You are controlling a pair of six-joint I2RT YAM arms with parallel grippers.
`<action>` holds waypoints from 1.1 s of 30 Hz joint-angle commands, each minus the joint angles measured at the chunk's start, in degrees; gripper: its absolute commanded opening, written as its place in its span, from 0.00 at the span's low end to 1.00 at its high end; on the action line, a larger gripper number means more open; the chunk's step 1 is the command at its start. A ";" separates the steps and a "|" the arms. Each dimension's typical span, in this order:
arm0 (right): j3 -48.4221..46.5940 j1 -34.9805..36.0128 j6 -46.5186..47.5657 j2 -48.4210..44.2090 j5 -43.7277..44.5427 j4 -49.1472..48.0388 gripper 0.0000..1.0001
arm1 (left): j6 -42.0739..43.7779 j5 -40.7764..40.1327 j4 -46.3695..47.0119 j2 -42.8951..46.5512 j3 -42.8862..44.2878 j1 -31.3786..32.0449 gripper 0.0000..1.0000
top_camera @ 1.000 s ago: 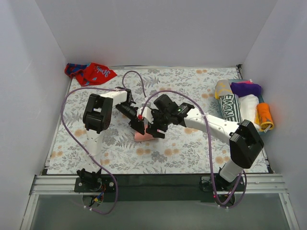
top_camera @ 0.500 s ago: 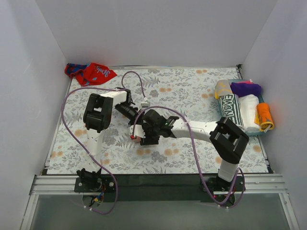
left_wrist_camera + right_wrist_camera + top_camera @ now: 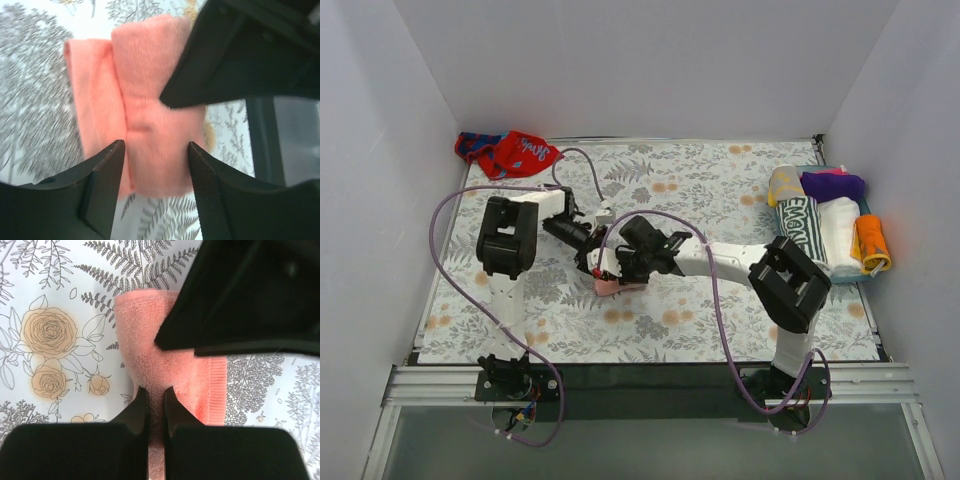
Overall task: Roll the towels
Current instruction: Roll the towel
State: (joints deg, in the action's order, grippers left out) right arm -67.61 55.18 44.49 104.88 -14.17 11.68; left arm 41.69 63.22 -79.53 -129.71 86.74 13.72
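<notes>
A salmon-pink towel, partly rolled, lies on the flowered covering at centre left, under both grippers. My right gripper is shut on a raised fold of the pink towel. My left gripper stands open, its fingers astride the pink towel's near end without pinching it. In the top view the left gripper and the right gripper meet tip to tip over it. The red and blue towel lies crumpled at the far left corner.
Several rolled towels are stacked at the right edge of the covering. White walls close in the left, back and right sides. Purple cables loop off both arms.
My right gripper has reached further left and closed on the pink towel. My left gripper has opened and let it go, and the left arm has shifted a little left.
</notes>
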 commanded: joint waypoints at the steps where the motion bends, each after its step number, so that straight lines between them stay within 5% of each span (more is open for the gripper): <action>1: -2.77 -3.58 -4.05 2.96 -6.73 12.38 0.01 | 3.57 -7.85 6.05 8.57 -2.45 -4.92 0.50; 7: -11.20 -7.80 -9.24 7.70 -18.76 21.70 0.01 | 1.29 -6.62 12.46 20.00 -9.98 -16.24 0.53; 10: -14.11 -9.73 -12.92 11.74 -23.33 24.60 0.01 | -0.73 -8.81 20.97 31.59 -17.36 -16.62 0.63; 13: -18.24 -11.23 -15.04 16.48 -26.85 27.68 0.01 | -3.90 -11.71 32.75 46.88 -29.58 -14.52 0.69; 18: -23.78 -13.78 -17.33 22.91 -30.21 30.85 0.01 | -8.89 -25.75 49.33 65.86 -45.48 -0.99 0.72; 22: -26.69 -14.57 -17.16 25.37 -32.23 33.22 0.01 | -10.22 -32.80 55.97 67.49 -49.74 9.02 0.75; 33: -27.13 -14.57 -16.01 26.16 -32.76 34.46 0.01 | -12.78 -36.77 65.99 52.55 -47.10 17.04 0.66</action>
State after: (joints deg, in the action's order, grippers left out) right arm -95.92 39.68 27.18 127.63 -51.66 41.04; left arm 29.67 28.05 -17.93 -75.26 37.58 29.58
